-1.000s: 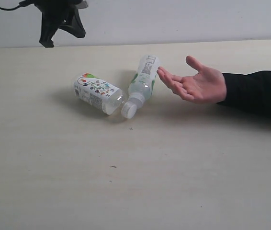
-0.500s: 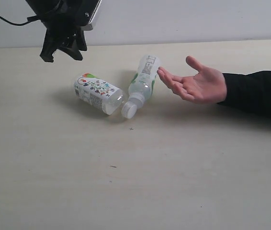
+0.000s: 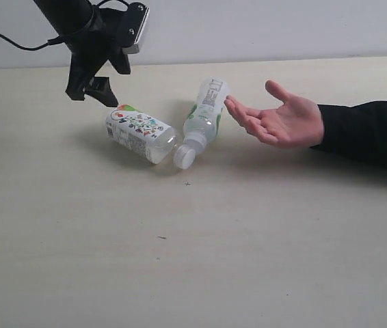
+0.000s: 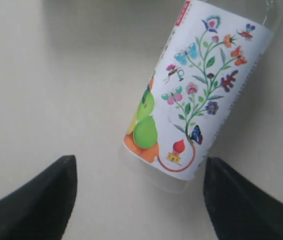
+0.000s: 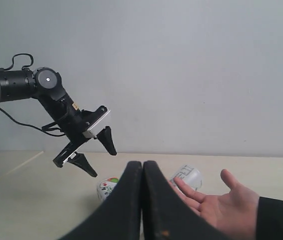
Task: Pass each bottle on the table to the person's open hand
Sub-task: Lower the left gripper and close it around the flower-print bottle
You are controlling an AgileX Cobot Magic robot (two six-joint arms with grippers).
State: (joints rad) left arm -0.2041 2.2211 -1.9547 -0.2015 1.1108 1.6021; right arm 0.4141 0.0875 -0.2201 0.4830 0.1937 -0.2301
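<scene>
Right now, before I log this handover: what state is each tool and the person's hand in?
Left tool: open, holding nothing.
Right tool: shut, holding nothing.
Person's hand: open, palm up, empty.

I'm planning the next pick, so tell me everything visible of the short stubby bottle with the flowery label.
The stubby bottle lies on its side on the table, neck toward the cap of the slim bottle; whether they touch is unclear. It looks like clear plastic wrapped in a white label printed with flowers, butterflies and green and orange fruit. Its own cap cannot be made out. The open left claw hovers above its base end, not touching.
</scene>
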